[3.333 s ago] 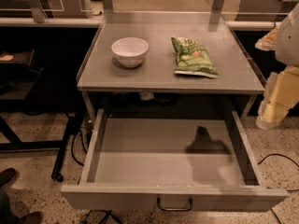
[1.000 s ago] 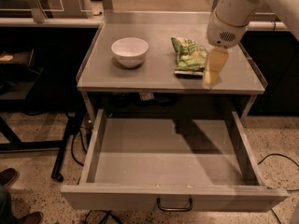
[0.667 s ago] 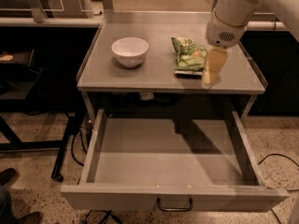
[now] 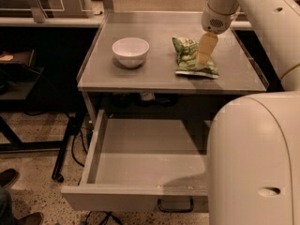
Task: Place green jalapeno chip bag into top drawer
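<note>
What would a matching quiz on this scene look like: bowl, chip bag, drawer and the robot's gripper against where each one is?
Things: 1 white bowl; 2 green jalapeno chip bag; 3 top drawer; 4 gripper.
Places: A pulled open, below the tabletop; B lying on the tabletop's right part; C pointing down at the bag; D standing on the tabletop's left part.
Pairs: 1-D, 2-B, 3-A, 4-C.

Smooth, rounded cream-white arm (image 4: 262, 18) shells carry small oval recesses, and a dotted grille marks the wrist (image 4: 214, 21). The tapered tan tool (image 4: 203, 59) sits at one o'clock.
</note>
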{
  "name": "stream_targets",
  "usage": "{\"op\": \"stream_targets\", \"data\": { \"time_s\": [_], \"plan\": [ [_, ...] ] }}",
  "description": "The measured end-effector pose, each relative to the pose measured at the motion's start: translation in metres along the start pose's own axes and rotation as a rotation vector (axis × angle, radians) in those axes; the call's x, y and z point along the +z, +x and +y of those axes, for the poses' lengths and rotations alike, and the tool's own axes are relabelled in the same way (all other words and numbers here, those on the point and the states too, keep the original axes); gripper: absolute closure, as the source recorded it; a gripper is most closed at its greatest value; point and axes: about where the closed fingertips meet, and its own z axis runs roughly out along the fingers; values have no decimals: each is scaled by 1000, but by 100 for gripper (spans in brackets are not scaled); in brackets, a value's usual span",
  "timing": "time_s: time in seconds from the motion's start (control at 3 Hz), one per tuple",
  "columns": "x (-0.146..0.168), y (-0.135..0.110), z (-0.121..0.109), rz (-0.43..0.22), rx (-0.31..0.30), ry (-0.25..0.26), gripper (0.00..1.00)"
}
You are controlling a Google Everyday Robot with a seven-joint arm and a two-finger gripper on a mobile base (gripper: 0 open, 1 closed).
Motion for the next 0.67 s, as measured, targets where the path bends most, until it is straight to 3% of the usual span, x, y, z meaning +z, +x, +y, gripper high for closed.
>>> {"op": "stream_targets", "data": {
  "time_s": [0.67],
  "plan": [
    [1,-3,-3,-9,-3,12,0]
  ]
}}
